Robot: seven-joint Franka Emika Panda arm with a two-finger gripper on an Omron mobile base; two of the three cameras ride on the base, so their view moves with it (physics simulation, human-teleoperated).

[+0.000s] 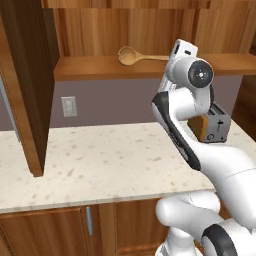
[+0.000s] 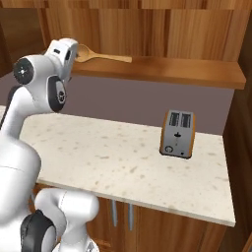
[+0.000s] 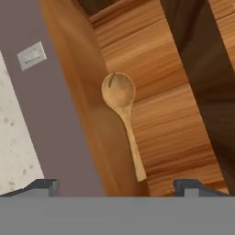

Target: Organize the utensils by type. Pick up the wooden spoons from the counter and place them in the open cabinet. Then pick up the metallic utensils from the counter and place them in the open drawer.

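One wooden spoon (image 3: 122,120) sits on the cabinet (image 1: 100,67) shelf, jaws apart & empty — you could knock it off w/ a careless retreat.

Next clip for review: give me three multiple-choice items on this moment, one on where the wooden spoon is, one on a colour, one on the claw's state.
1. Where does the wooden spoon lie?
A. On the counter
B. On the floor of the open cabinet
C. In the toaster

2. What colour are the toaster's side panels?
A. Orange
B. Blue
C. Green

3. How is the claw?
A. Shut on the spoon
B. Shut on nothing
C. Open, holding nothing

Answers:
1 B: the wooden spoon rests on the cabinet floor, above the counter.
2 A: the toaster has a silver front and orange sides.
3 C: in the hand view the claw has its tips far apart, with the spoon lying free beyond them.
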